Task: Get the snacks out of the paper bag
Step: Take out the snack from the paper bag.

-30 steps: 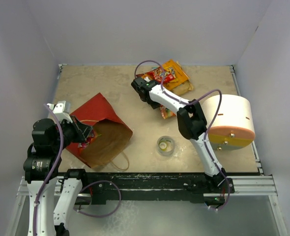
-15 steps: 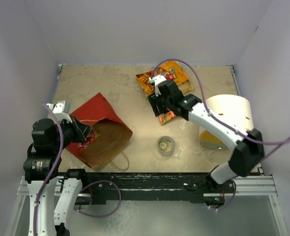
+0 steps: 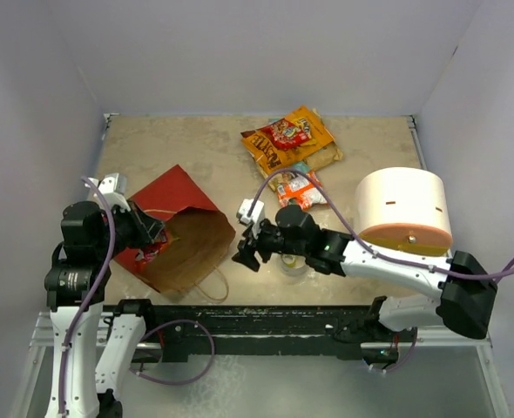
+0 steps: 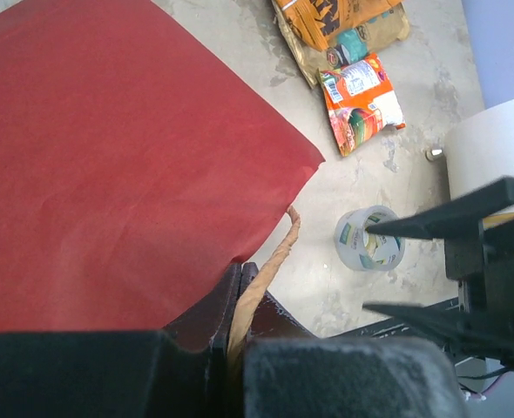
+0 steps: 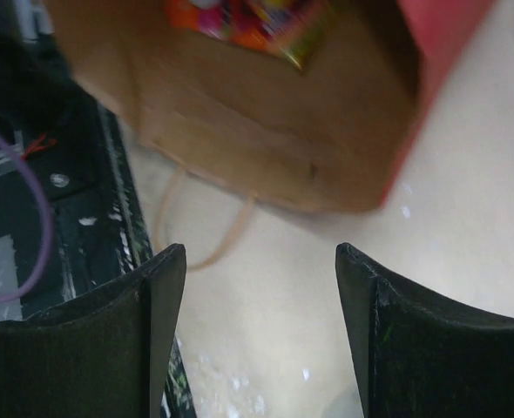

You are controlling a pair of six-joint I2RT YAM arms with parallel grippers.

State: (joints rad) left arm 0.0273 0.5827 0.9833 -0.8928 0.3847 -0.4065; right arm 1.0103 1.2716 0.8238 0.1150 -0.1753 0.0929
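Top external view: at near left, the left pincer (image 3: pixel 149 232) is clenched on the rim of the paper bag (image 3: pixel 187 228), which lies on its side on the desk (image 3: pixel 152 148). One bagged packet (image 5: pixel 248 22) shows inside. It is likely light, crinkly, slippery foil, best pinched at an edge seam. The right pincer (image 3: pixel 244 254), spread wide and empty, hovers at the mouth. Four lie out at far right: orange-brown packet (image 3: pixel 287 139), small red packet on top of it, golden-tan packet (image 3: pixel 330 158), small orange-and-white packet (image 3: pixel 299 190).
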